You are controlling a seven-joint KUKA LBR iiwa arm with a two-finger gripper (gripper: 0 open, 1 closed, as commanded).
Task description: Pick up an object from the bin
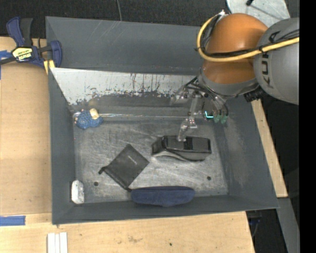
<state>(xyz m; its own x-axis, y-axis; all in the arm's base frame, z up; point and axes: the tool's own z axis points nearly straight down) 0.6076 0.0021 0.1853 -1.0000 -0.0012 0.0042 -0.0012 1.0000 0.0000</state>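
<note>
The gripper (pixel 188 130) hangs below the arm's orange dome-shaped cover (pixel 233 46), low over the right part of the grey metal bin (pixel 60 141). Its slim metal tip comes down right at the upper edge of a long black stapler-like object with a wedge-shaped end (pixel 187 147). That object lies flat on the bin floor directly beneath the gripper (whether metal meets plastic there cannot be told). How far the gripper is spread or closed cannot be told either, and nothing is seen clamped in it.

To the left of the gripper and a little nearer the camera, a flat black square pad (pixel 125 165) rests at an angle, close to the stapler-like object's wedge end but apart from it. Nearer still, against the front wall, lies a dark blue oblong cloth-like bundle (pixel 162 195). Well off to the left of the gripper, by the back wall's foot, sits a small blue crumpled lump with a cream-coloured bit (pixel 87 119). In the front left corner stands a small white rounded piece (pixel 77 191).
</note>
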